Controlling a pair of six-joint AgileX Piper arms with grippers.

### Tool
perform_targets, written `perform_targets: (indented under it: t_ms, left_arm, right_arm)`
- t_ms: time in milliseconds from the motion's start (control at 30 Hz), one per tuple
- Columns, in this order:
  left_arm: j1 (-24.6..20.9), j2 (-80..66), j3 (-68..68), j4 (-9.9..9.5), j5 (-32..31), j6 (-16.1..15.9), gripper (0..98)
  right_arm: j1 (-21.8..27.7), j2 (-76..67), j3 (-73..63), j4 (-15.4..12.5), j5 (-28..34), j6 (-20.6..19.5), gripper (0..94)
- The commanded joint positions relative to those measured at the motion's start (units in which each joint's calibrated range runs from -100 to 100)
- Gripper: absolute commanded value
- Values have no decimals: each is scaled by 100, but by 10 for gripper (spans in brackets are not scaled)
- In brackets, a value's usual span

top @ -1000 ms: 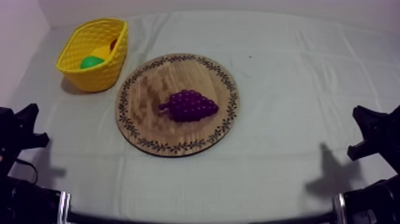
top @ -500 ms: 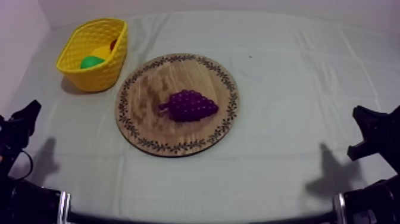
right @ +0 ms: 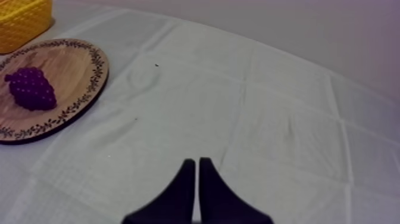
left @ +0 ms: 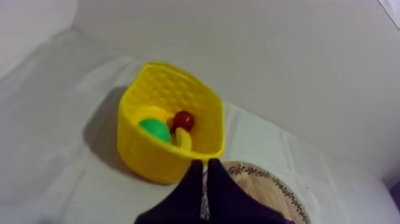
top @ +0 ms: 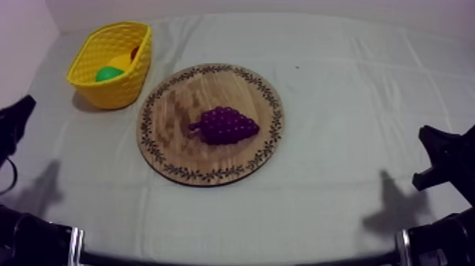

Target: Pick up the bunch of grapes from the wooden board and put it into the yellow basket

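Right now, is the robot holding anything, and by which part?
Nothing. The left tool and the right tool are both shut and empty; the bunch of grapes lies on the wooden board.

From my left arm I see my left tool (left: 205,162) with its 2 black fingers lying together as a narrow wedge, nothing between them, tips just short of the near wall of the yellow basket (left: 149,158). The basket stands on the table (left: 53,149) and holds 3 pieces: a green fruit (left: 155,128), a small red fruit (left: 183,120) and a banana (left: 183,139). The patterned rim of the wooden board (left: 268,184) lies just beside the basket, next to my fingers.
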Motion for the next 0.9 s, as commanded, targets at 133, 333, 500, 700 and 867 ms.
perform_targets:
  t_ms: [133, 333, 500, 700, 867]
  left_arm:
    - [140, 2324, -3436, 150, 2379, -2081, 0]
    - [297, 3832, -4863, 279, 3018, -2356, 0]
    - [704, 5054, -5818, 162, 3290, -2465, 0]
    - [1533, 6319, -6923, -537, 3479, -2166, 0]
    - [2039, 7130, -7462, -844, 3653, -2150, 0]
  right_arm:
    - [2, -1, -3, 1, -3, -2, 4]
    - [2, -1, -3, 1, -3, -2, 4]
    - [2, -1, -3, 1, -3, 0, 4]
    - [2, -1, -3, 1, -3, 1, 4]
    - [2, -1, -3, 1, -3, 1, 4]
